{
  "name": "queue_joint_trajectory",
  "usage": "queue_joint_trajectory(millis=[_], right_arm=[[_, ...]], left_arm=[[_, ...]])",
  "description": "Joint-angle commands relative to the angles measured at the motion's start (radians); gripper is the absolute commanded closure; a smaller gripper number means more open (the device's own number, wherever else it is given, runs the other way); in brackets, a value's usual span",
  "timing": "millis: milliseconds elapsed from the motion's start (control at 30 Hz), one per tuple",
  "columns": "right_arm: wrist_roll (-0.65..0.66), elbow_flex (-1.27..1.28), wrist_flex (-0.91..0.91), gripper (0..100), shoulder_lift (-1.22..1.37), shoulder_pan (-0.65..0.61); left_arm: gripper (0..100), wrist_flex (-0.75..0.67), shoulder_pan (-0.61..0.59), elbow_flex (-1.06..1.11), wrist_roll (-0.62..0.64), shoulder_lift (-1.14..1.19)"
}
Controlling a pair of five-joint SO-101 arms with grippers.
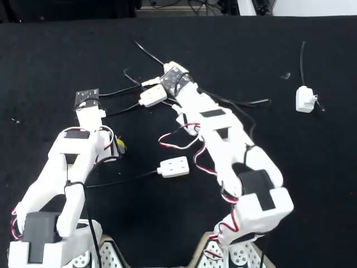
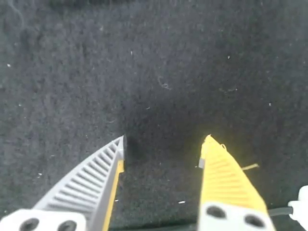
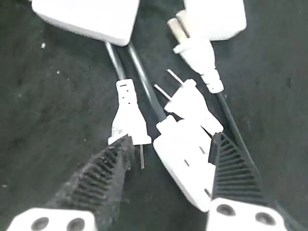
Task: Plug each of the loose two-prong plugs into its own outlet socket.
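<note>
Now left hand (image 2: 164, 139) gapes over black cloth (image 2: 144, 57); right hand (image 3: 172, 138), spread, straddles white two-prong plugs (image 3: 187, 98).

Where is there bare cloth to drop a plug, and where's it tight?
Free: the cloth between the right arm and the far white block; also under the open left gripper. Crowded: plugs and cords beneath the right gripper.

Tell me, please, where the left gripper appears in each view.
High view: left gripper left of centre, over black cloth.
Left wrist view: its grey and yellow fingers, apart, over that cloth.
Right wrist view: the right gripper straddling an outlet socket instead.
Shared landmark: the black cloth.
</note>
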Motion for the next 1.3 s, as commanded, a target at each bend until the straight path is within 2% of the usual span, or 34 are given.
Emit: queue_joint_trajectory(millis=[0, 133, 433, 600, 733, 967, 1133, 1267], right_arm=[[0.075, -0.054, 0.005, 81.2, 0.012, -0.014], [0.089, -0.051, 0.005, 85.8, 0.016, -0.012], [0.009, -0.091, 0.18, 77.6, -0.065, -0.035], [0.012, -0.096, 0.172, 77.6, -0.018, -0.069], [0.012, -0.119, 0.094, 77.6, 0.064, -0.061], [0.012, -0.162, 0.141, 77.6, 0.087, -0.069], [0.086, -0.163, 0.204, 77.7, 0.087, -0.074], [0.133, -0.163, 0.21, 86.8, 0.087, -0.095]], left_arm=[[75, -0.015, 0.005, -0.008, 0.011, -0.035], [75, -0.046, 0.007, -0.001, 0.009, -0.035], [75, -0.083, 0.008, 0.018, 0.005, -0.035], [75, -0.083, 0.007, 0.019, 0.003, -0.035], [75, -0.081, 0.007, 0.019, 0.003, -0.035], [75, -0.083, 0.008, 0.019, 0.003, -0.035], [75, -0.083, 0.01, 0.018, 0.003, -0.035], [75, -0.083, 0.008, 0.018, 0.003, -0.035]])
